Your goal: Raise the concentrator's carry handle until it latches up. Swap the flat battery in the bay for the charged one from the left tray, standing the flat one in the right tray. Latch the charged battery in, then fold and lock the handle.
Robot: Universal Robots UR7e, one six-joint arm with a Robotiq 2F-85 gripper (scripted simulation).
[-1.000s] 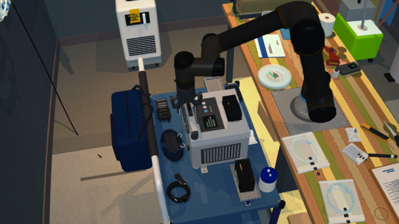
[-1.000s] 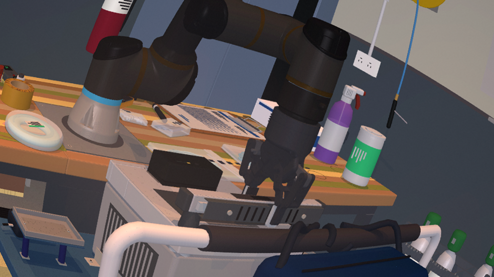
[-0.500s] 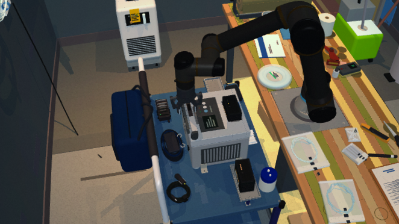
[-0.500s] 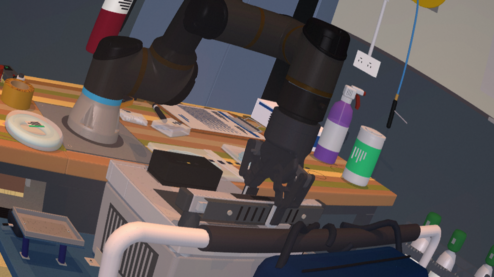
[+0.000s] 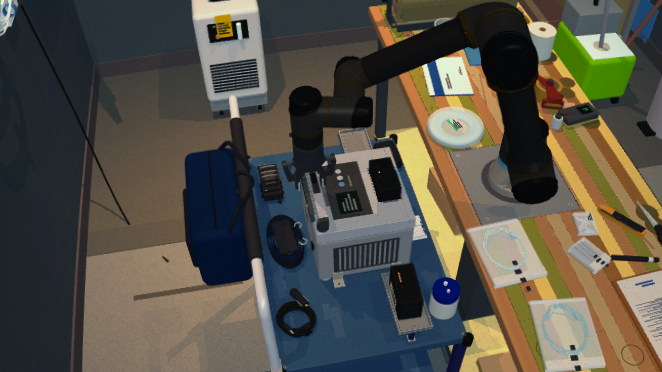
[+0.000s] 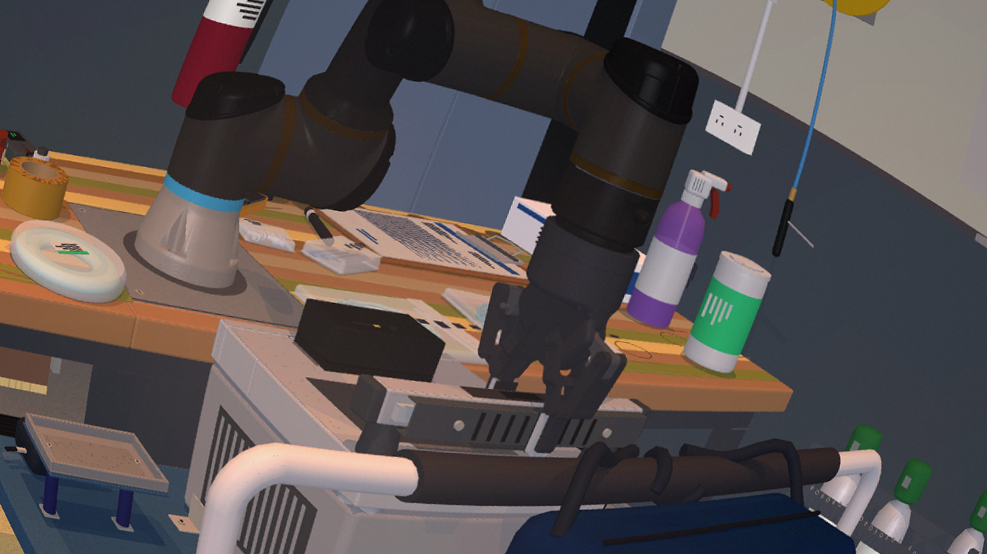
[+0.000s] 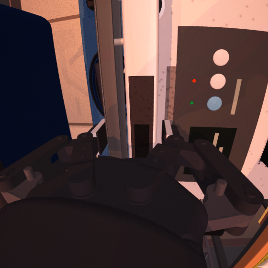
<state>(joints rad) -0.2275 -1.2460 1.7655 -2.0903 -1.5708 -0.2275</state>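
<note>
The grey carry handle [image 6: 495, 424] lies along the cart-rail side of the white concentrator [image 5: 361, 210], and my open gripper [image 6: 546, 394] hangs straight down over it with a finger on each side of the bar [image 7: 113, 100]. It holds nothing. A black battery [image 5: 384, 178] sits in the bay on the concentrator's top, beside the dark control panel [image 7: 217, 92]. A second black battery [image 5: 405, 291] stands in the tray at the cart's near end. An empty grey tray [image 6: 93, 452] stands at the cart's other end.
Behind the cart runs a wooden bench [image 6: 389, 275] carrying my arm's base, papers, spray bottle and canister. A navy bag [image 5: 212, 215] hangs on the padded cart rail [image 6: 610, 468]. A small black rack [image 5: 270, 182], coiled cables [image 5: 296, 318] and a white jar [image 5: 444, 298] share the blue cart top.
</note>
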